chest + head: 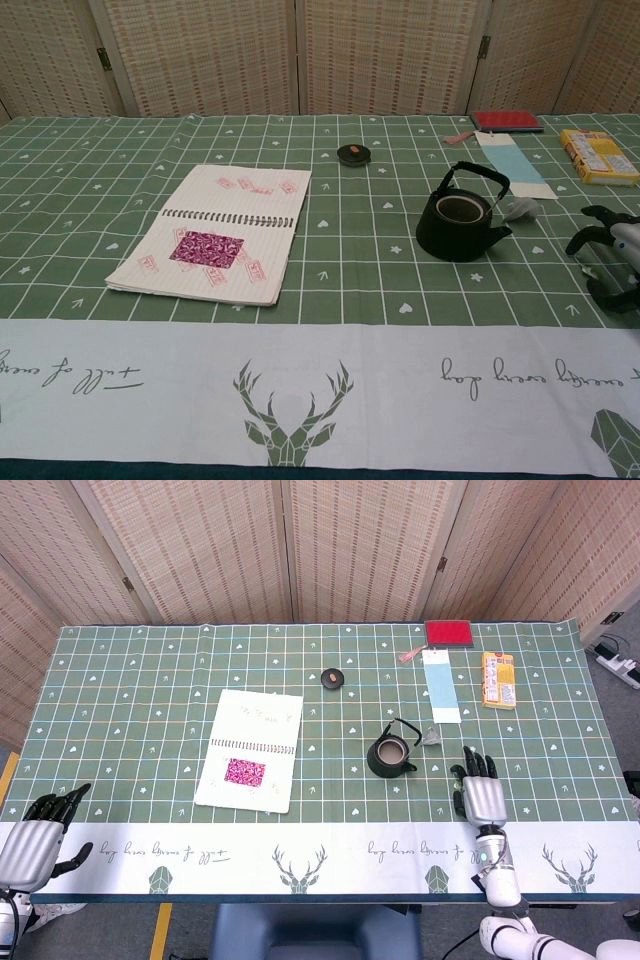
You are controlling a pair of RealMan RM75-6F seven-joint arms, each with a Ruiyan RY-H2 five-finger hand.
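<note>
Bright, even indoor light, both views sharp.
Soft, short shadows lie under the black teapot (461,225) and the open notebook (216,234); no glare on the green checked tablecloth (140,700); the chest view bows slightly toward its edges.

Right hand (482,795) near teapot (390,753)

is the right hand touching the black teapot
Apart. In the head view a clear strip of green cloth lies between the right hand and the teapot; the chest view shows the same gap.
</note>
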